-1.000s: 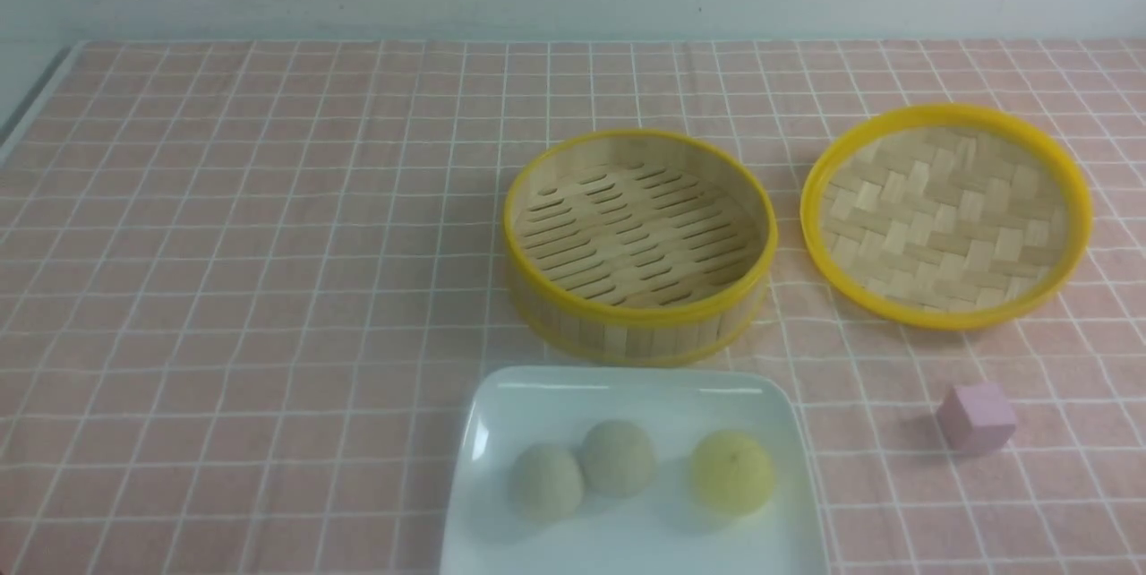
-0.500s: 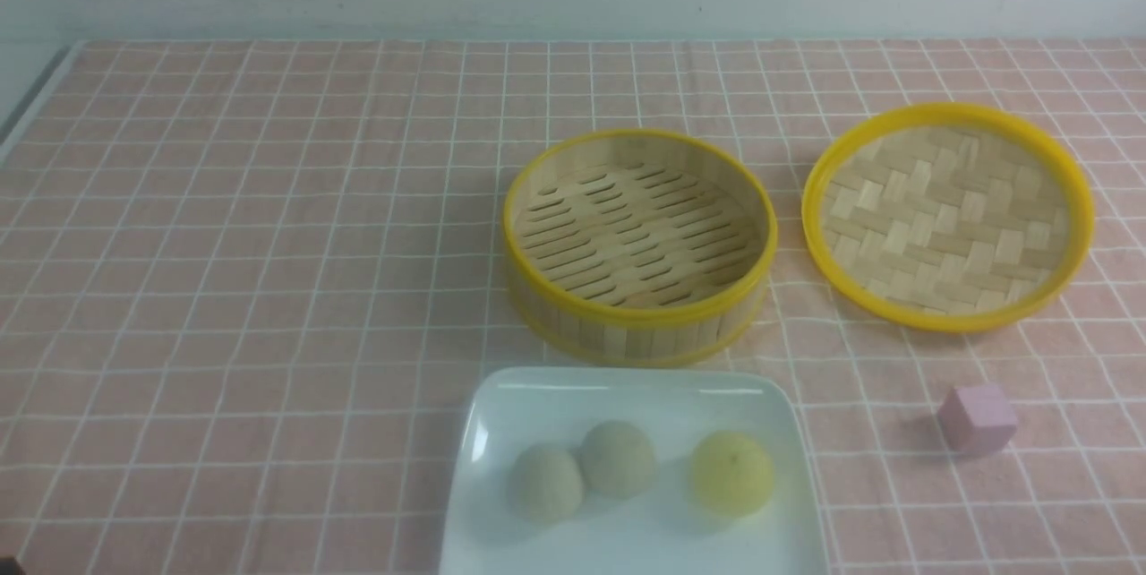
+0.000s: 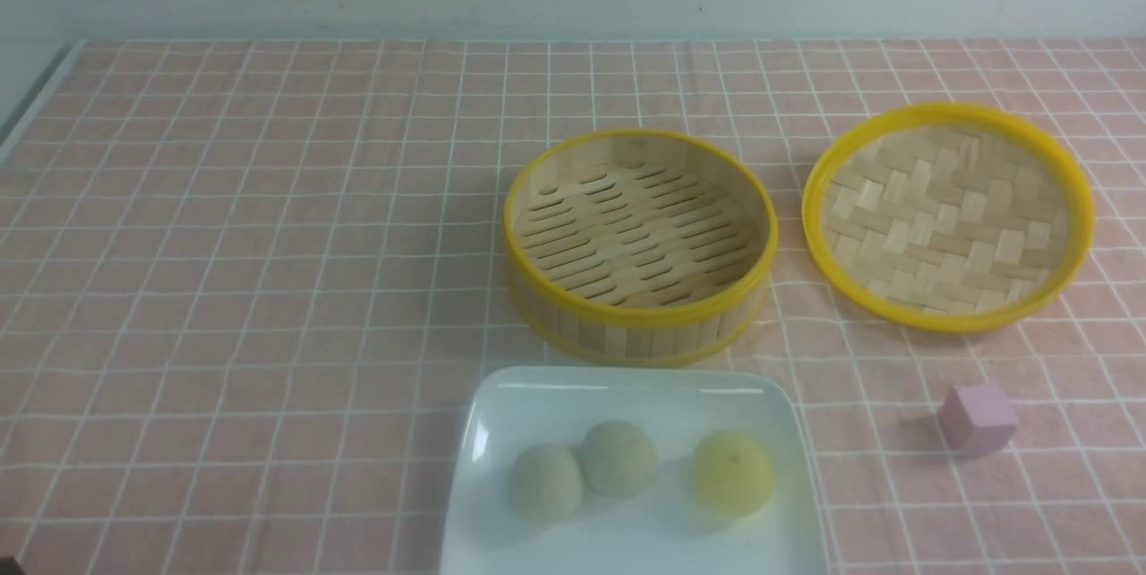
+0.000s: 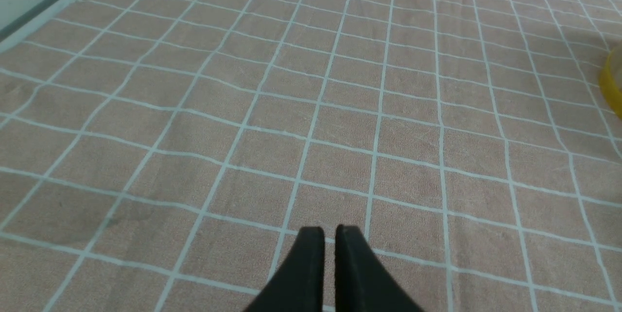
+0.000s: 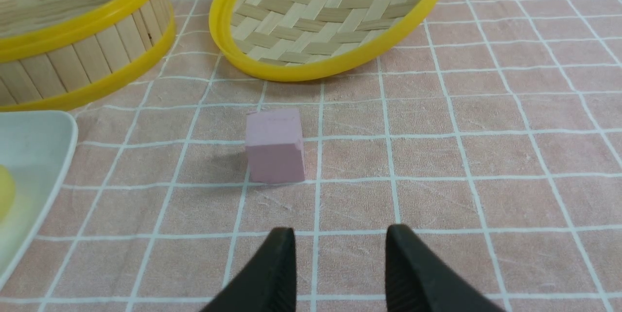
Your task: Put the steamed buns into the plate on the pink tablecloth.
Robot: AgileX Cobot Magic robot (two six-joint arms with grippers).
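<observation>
**All three steamed buns are resting on the plate, apart from both pairs of jaws**

I'm seeing two matte greyish-beige round steamed buns (image 3: 546,483) (image 3: 619,459) lying side by side and a yellow round steamed bun (image 3: 731,473) sitting a little apart to their right. All are resting inside the glossy white rounded-square plate (image 3: 627,548), on the pink tablecloth with thin white grid lines (image 3: 269,288). My left jaws (image 4: 329,229) are hovering over the cloth left of the plate, standing slightly parted with nothing between them. My right jaws (image 5: 340,229) are standing wider apart, also holding nothing, near the small pink-purple cube (image 5: 275,147).

The buns are looking round from above, so I'm making out no long axis or pointing direction. The plate is lying flat, its near edge running out of my front view, just in front of the yellow-rimmed round bamboo steamer (image 3: 640,324). The yellow-rimmed woven bamboo lid (image 3: 949,217) is lying right of the steamer. Both wrists are looking obliquely across the cloth.
</observation>
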